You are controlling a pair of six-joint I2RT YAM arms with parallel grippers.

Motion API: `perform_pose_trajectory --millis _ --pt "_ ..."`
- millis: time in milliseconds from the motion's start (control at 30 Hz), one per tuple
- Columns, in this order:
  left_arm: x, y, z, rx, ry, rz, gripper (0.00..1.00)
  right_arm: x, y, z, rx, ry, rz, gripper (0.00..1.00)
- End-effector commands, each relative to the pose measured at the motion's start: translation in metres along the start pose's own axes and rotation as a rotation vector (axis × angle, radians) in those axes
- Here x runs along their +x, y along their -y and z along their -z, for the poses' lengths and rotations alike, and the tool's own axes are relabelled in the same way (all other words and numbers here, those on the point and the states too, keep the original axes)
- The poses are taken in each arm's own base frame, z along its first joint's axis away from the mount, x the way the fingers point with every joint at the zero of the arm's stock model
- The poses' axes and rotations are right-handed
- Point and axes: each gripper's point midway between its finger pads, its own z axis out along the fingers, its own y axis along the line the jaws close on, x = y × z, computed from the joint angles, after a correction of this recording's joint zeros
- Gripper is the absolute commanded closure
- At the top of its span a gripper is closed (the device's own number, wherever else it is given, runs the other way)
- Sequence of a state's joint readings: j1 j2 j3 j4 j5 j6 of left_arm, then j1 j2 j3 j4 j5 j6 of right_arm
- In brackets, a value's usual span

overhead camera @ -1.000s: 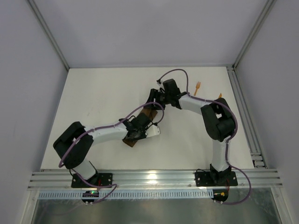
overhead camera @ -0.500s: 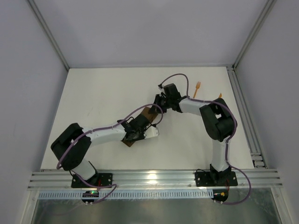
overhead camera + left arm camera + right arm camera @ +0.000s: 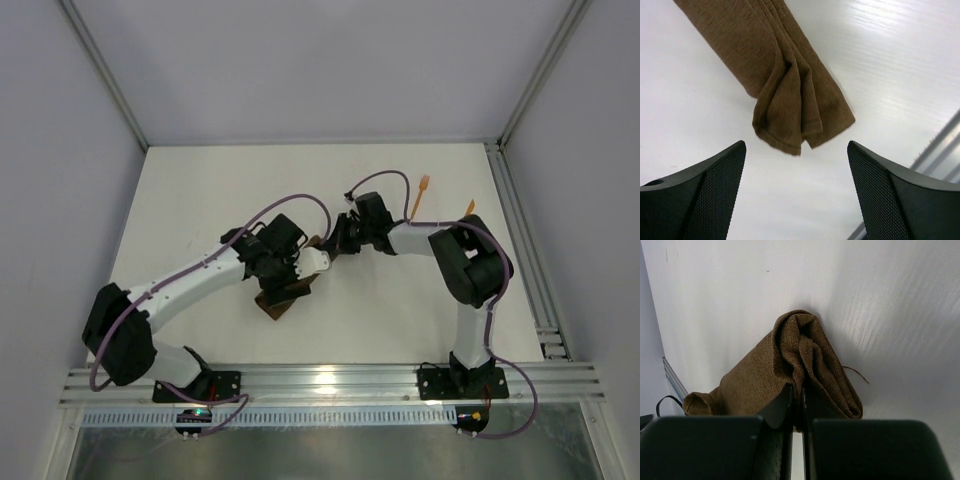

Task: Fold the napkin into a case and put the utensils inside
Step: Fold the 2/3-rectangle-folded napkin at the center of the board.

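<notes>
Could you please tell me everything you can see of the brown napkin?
The napkin is coarse brown woven cloth, folded into a narrow layered strip lying on the white table. Its near end fans into loose layers below the open left gripper, untouched. The right gripper pinches its bunched far end, where a thread strays.

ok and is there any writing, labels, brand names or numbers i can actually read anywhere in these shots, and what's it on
No text can be read in any view.
The napkin: plain brown weave, no tag or print showing.
The orange fork: too small to tell if it bears any marking.
The small box with the green light by the left arm's base: any label on it is too small to read.
</notes>
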State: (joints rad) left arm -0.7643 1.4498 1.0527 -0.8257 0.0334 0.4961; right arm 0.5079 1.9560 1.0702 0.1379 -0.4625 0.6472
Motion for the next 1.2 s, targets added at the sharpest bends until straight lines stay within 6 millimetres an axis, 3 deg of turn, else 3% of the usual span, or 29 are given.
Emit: perform_pose_trajectory --millis 0,100,167,267,300,367,467,700,900,1000,1033,1100,1167 --pt "0.022 0.024 0.050 0.099 -0.061 -0.036 0.15 -0.010 -0.026 0.010 -0.067 0.069 0.037 0.97" --pt "0.008 0.003 0.057 0.009 -0.043 -0.053 0.20 -0.007 -0.033 0.013 -0.102 0.085 0.031 0.97" --pt "-0.017 -0.010 0.054 -0.021 -0.002 -0.040 0.22 -0.002 -0.034 0.014 -0.115 0.089 0.016 0.97" --pt "-0.056 -0.037 0.024 -0.128 0.010 -0.028 0.19 -0.006 -0.046 0.019 -0.174 0.114 0.006 0.97" --pt "-0.062 -0.040 0.005 -0.131 -0.013 -0.031 0.19 -0.005 -0.049 0.021 -0.184 0.113 -0.004 0.97" --pt "-0.082 -0.051 -0.006 -0.179 0.008 -0.025 0.18 -0.001 -0.053 0.024 -0.212 0.107 -0.010 0.97" --pt "-0.094 -0.052 -0.027 -0.163 0.003 0.015 0.16 0.002 -0.054 0.027 -0.222 0.101 -0.009 0.97" --pt "-0.088 -0.035 -0.047 -0.124 -0.021 0.171 0.18 0.007 -0.052 0.020 -0.263 0.097 -0.090 0.97" --pt "-0.086 -0.042 -0.056 -0.195 0.018 0.233 0.30 0.008 -0.047 0.022 -0.231 0.103 -0.107 0.97" --pt "-0.079 -0.046 -0.061 -0.234 0.002 0.232 0.41 0.010 -0.047 0.022 -0.226 0.103 -0.109 0.97" --pt "-0.080 -0.048 -0.061 -0.245 0.006 0.228 0.51 0.010 -0.046 0.023 -0.221 0.104 -0.111 0.97" --pt "-0.079 -0.052 -0.060 -0.267 0.008 0.206 0.59 0.009 -0.046 0.023 -0.217 0.105 -0.110 0.97" --pt "-0.077 -0.057 -0.058 -0.295 0.005 0.199 0.76 0.008 -0.046 0.022 -0.211 0.100 -0.108 0.94"
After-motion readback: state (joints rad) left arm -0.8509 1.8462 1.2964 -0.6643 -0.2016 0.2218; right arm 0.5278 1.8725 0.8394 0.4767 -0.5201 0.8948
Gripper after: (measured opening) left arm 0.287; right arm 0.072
